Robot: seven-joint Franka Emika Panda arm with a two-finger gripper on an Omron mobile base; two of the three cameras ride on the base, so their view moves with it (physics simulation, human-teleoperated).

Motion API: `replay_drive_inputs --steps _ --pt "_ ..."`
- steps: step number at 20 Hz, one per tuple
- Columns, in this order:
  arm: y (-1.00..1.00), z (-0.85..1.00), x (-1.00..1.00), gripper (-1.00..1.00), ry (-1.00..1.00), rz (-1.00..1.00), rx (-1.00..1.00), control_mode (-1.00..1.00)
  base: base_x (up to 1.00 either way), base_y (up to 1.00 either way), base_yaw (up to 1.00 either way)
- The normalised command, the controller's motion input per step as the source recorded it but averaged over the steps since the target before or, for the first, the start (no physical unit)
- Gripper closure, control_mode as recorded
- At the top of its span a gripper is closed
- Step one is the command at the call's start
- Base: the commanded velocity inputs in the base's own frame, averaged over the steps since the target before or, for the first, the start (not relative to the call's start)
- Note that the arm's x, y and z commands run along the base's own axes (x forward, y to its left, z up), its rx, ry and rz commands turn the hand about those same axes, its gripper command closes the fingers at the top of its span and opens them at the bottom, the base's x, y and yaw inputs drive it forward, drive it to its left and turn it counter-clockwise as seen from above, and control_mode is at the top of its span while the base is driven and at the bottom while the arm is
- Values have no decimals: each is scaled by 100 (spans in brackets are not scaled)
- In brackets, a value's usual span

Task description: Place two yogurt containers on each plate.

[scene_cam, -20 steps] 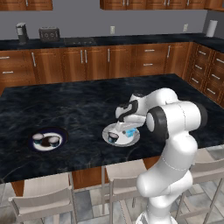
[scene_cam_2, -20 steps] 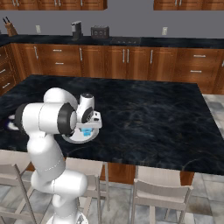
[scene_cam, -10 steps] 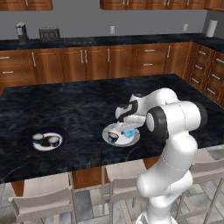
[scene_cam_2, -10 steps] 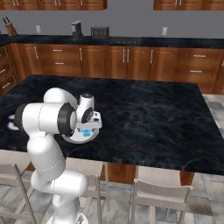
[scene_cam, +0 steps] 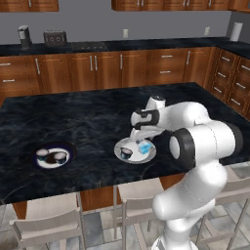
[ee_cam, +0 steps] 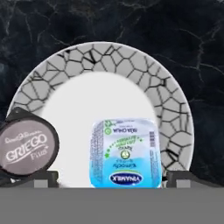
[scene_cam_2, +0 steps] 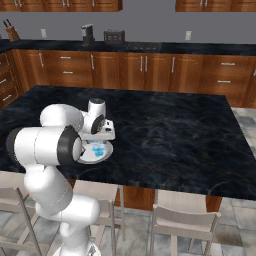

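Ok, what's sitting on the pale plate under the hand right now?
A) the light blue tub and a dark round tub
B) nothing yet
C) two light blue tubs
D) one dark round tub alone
A: in the hand view the light blue tub lies on the pale plate with a dark round tub beside it, and the left base view shows the same pair there.

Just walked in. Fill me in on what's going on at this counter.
The white arm's gripper hangs over the pale plate on the dark counter, jaws open either side of the light blue yogurt tub lying on it. A round dark tub sits beside it on the same plate. Further off, the dark-rimmed plate holds two more round tubs. So each plate has two.
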Motion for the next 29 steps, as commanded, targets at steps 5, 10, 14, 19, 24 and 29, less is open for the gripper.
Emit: replay_drive_inputs --steps 5,10,14,19,24,29 --pt "-8 61 -91 -100 -5 -1 0 -100 0 0 0" --pt "-33 58 -100 -100 -4 -8 0 -100 0 0 0" --pt "-10 66 -94 -100 -6 -11 0 -100 0 0 0" --pt "0 63 -81 -100 -5 -17 0 -100 0 0 0" --pt "-2 54 -51 -100 -1 -16 0 -100 0 0 0" --pt "-1 59 -37 -100 -7 -4 0 -100 0 0 0"
